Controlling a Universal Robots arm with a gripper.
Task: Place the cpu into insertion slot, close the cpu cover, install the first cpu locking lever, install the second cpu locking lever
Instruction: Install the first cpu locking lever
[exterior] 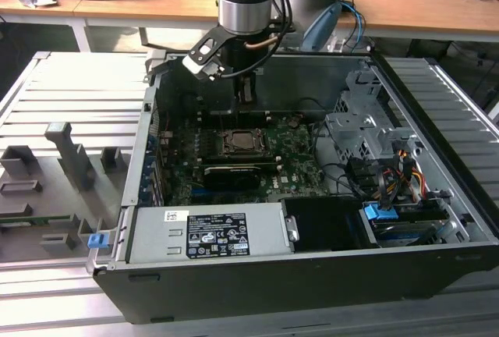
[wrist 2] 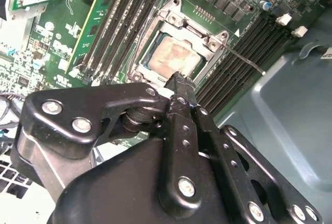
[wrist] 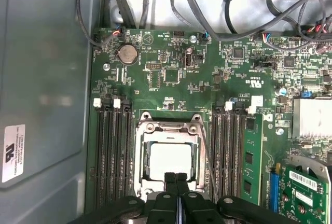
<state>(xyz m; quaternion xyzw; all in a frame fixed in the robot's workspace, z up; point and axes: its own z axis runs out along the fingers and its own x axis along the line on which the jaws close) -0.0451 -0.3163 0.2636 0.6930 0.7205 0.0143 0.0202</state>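
The cpu (wrist: 170,161) lies flat in the insertion slot (wrist: 147,116) on the green motherboard, its pale face showing through the square opening of the cpu cover (wrist: 141,154), which lies down over it. In the exterior view the cpu (exterior: 238,143) sits in the middle of the open case, and my gripper (exterior: 246,97) hangs above its far side. Both wrist views show my gripper (wrist: 175,178) shut with nothing between the fingers, its tips just over one edge of the cover (wrist 2: 207,42). A thin metal locking lever (wrist 2: 246,60) sticks out past a socket corner.
Black memory slots (wrist: 111,151) flank the socket on both sides. A card (wrist: 306,187) stands nearby and cables (exterior: 390,177) fill the drive bay on the exterior view's right. The grey case wall (wrist: 41,79) rises close beside the board. A power supply (exterior: 207,235) lies along the front.
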